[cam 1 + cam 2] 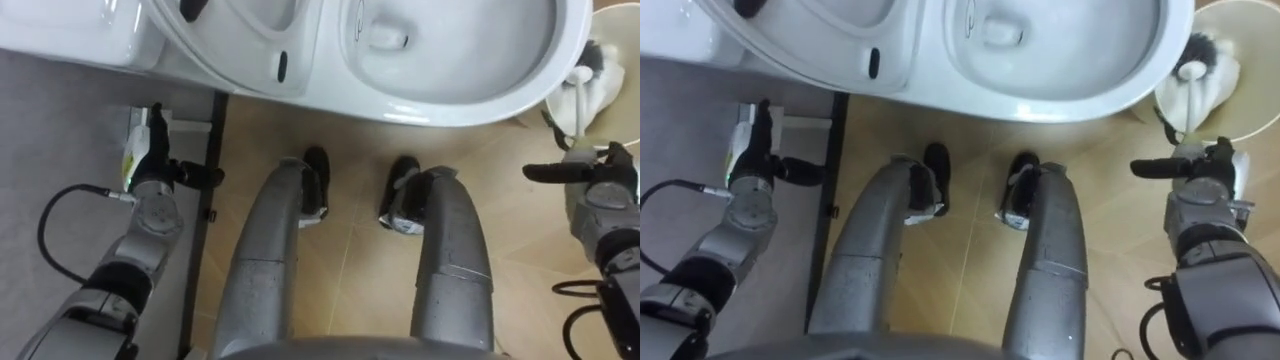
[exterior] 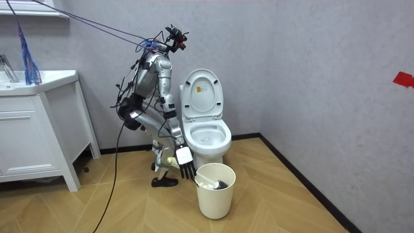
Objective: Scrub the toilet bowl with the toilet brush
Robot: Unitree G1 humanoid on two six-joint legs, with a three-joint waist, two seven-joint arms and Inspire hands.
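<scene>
Nearest, left hand (image 1: 150,150): low by the robot's left leg, fingers straight with thumb out to the side, empty.
Right hand (image 1: 600,175): low by the right leg, just beside the bucket (image 2: 215,200), fingers straight, thumb out, empty.
Toilet brush (image 1: 1200,60): lying inside the bucket, dark head against white parts; not yet taken up.
Bucket: cream, open-topped, upright, at the robot's front right.
Handling: probably light and stiff, smooth plastic, head perhaps wet; best gripped high on the handle, clear of the bristles.
Toilet (image 1: 420,110): white, bowl directly ahead, lid (image 2: 200,94) raised.
Floor (image 1: 355,230): tan wood-look boards, smooth, likely slippery if wet.
Room: grey wall (image 2: 310,65), black skirting, white vanity cabinet (image 2: 32,129) at the room view's left.
</scene>
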